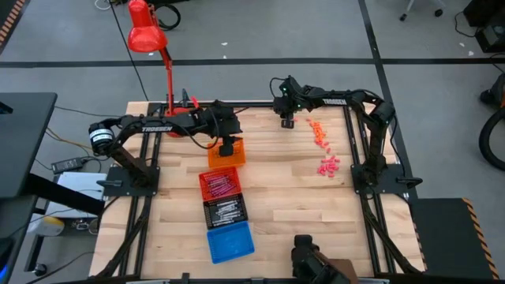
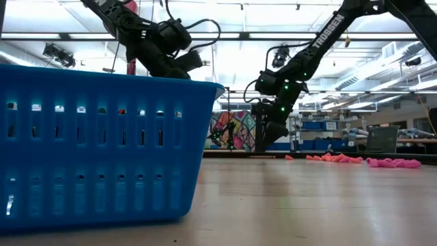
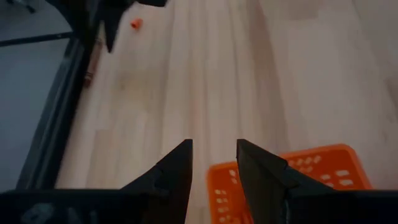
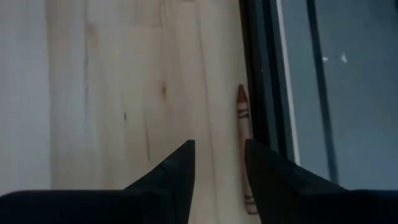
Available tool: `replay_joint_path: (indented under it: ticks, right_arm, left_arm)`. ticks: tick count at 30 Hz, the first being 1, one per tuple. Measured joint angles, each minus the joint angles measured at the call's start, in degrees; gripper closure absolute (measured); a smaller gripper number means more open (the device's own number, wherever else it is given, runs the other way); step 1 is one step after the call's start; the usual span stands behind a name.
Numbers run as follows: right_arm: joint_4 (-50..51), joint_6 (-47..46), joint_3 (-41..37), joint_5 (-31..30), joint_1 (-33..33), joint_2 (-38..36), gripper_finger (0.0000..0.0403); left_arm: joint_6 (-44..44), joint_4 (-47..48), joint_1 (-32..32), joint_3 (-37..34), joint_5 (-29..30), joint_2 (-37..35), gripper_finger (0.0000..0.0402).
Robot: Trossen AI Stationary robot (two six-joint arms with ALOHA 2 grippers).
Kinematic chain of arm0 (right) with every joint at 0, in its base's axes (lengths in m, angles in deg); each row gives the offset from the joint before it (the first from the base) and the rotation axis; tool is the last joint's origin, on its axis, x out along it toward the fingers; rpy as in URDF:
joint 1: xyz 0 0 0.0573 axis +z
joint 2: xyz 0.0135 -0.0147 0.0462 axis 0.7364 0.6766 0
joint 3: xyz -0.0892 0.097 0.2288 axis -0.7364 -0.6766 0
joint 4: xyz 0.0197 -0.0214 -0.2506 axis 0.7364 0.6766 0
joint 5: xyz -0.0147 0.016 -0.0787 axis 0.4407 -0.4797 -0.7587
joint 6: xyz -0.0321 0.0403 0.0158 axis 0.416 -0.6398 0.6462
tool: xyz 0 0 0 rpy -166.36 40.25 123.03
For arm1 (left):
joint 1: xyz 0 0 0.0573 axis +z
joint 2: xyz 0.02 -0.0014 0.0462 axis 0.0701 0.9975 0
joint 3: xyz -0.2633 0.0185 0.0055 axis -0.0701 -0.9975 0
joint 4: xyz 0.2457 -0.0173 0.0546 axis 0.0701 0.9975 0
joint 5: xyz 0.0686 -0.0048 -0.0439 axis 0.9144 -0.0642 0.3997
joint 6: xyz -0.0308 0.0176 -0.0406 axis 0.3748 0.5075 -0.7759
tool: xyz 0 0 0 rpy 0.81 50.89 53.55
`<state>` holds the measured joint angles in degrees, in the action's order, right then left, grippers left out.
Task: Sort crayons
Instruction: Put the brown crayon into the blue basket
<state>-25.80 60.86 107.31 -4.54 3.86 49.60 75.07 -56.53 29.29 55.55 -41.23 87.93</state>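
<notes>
The short, thin crayons lay in two loose clusters on the pale wooden table: an orange cluster toward one o'clock from the table's middle, and a pink-red cluster just below it, toward three o'clock. Level across the table, the same sticks showed as a low line of orange and pink pieces far off to the right. One more maroon-red crayon lay apart from these, lengthwise on the wood right against the dark metal frame at the table's edge.

The right gripper hung at about twelve o'clock, near the table's far edge and a little to the side of the orange cluster; its two dark fingers stood apart with wood between them — nothing held. The maroon-red crayon showed just beside one finger, in the gap between the pair, on the table below.

The left gripper hovered over the shallow orange plastic tray, at roughly eleven o'clock from the table's middle. Its fingers were also spread and empty, with the tray's slotted orange wall directly beyond them.

Below the orange tray, running toward six o'clock, sat a red tray with sticks in it, a black tray with pale sticks, and a blue slotted tray — the last filled the near left of the low view. A red desk lamp stood at the table's eleven-o'clock corner.
</notes>
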Motion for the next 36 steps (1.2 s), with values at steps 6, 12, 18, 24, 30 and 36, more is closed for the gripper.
replay_joint_path:
  ticks: [6, 12, 18, 24, 30, 36]
  right_arm:
    - [-2.34, 0.21, 0.36, -0.81, -0.88, 3.31, 0.0260]
    - [-2.74, 0.17, 2.26, -2.51, -1.33, 5.42, 0.0260]
    - [-2.33, 0.88, 2.67, -2.33, -2.22, 5.57, 0.0260]
    - [1.92, -0.08, 2.88, -0.56, -3.29, 5.44, 0.0260]
    - [6.74, -1.41, 3.03, 0.28, -1.84, 5.03, 0.0260]
    - [10.51, -4.56, 2.78, -5.25, 3.30, 3.79, 0.0260]
  left_arm:
    - [-1.54, -1.60, 0.83, 0.00, 0.15, 0.00, 0.0265]
    - [-2.56, -1.43, 0.88, 0.00, 0.08, 0.00, 0.0265]
    - [-3.04, -1.32, 0.88, 0.00, 0.07, 0.02, 0.0265]
    - [-3.12, -1.26, 0.88, 0.00, 0.02, 0.04, 0.0265]
    - [-3.61, -1.18, 0.86, 0.00, 0.02, 0.07, 0.0265]
    - [-3.61, -1.13, 0.87, 0.00, 0.02, 0.07, 0.0265]
